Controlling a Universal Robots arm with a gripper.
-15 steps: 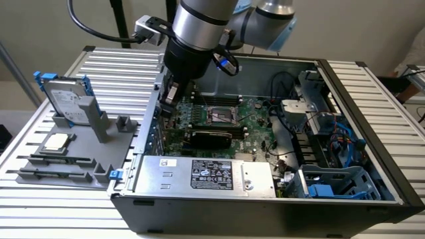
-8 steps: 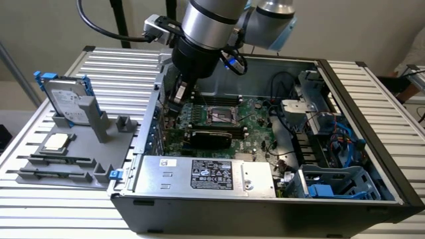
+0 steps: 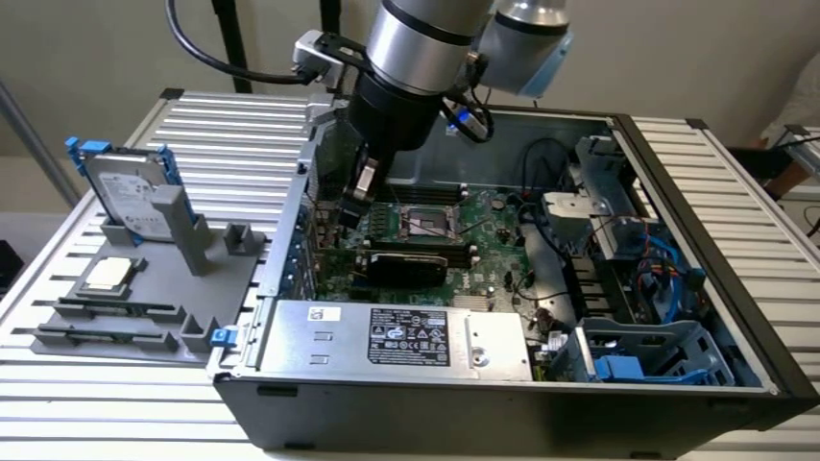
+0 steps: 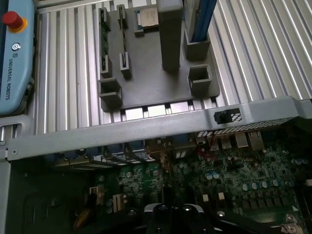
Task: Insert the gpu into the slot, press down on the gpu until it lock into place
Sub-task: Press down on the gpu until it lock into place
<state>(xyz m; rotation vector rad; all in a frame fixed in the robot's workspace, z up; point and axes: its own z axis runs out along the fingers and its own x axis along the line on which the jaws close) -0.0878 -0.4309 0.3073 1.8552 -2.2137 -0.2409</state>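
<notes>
Ribbed aluminium tabletop [image 3: 90,403] carries an open computer case [image 3: 513,413] lying on its side, with a grey parts fixture [image 3: 141,279] on the exterior view's left. From my remote station I see the arm [image 3: 423,58] reaching down into the case over the green motherboard [image 3: 494,240]. The gripper [image 3: 363,187] hangs at the case's wall on the exterior view's left, its fingertips dark against dark parts; its fingers are shut and it has hold of nothing. The gpu [image 3: 407,261] stands on edge as a black card on the motherboard, just behind the silver power-supply box [image 3: 397,338]; the card covers where it meets the board, so I cannot make out the slot or judge whether the card is seated. In the wrist view the case's grey edge rail [image 4: 146,127] crosses the fixture and the board, and a teach pendant [image 4: 17,58] is cut off at the picture's border. Black hardware at the wrist view's near edge is too dark to identify.
</notes>
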